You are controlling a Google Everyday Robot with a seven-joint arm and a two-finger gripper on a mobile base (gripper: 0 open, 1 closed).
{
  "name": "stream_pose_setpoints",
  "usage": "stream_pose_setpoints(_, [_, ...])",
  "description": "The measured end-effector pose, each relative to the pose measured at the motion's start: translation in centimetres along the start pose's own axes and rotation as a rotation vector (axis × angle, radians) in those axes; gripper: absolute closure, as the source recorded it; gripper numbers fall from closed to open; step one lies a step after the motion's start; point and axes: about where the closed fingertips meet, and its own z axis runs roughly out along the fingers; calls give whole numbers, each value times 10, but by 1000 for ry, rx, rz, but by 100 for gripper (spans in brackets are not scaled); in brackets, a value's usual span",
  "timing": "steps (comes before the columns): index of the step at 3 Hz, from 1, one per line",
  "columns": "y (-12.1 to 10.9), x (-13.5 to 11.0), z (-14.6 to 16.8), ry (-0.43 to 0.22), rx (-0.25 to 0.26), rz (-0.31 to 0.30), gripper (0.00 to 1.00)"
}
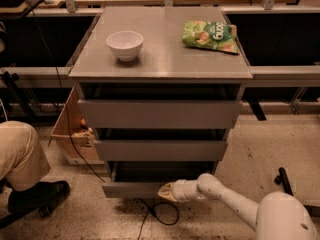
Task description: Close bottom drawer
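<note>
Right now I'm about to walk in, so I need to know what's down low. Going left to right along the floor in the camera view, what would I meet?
Person's leg → cardboard box → bottom drawer → hand, at the middle of that drawer's front → robot's white body.

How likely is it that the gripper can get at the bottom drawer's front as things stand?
Very likely yes: the gripper sits right at the bottom drawer front panel, apparently touching it near the middle, with nothing between them. The floor cable lies lower, out of the way.
</note>
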Motion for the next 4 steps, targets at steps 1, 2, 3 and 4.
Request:
stream_pose_setpoints(1, [22, 12, 3, -108, -54, 21, 100])
stream_pose_setpoints(2, [25, 11, 4, -114, -54, 22, 100])
stream_pose_setpoints(3, [17, 14, 10, -146, 4, 37, 100])
stream_pose_setpoints(4, [2, 21, 14, -185, 116, 62, 100])
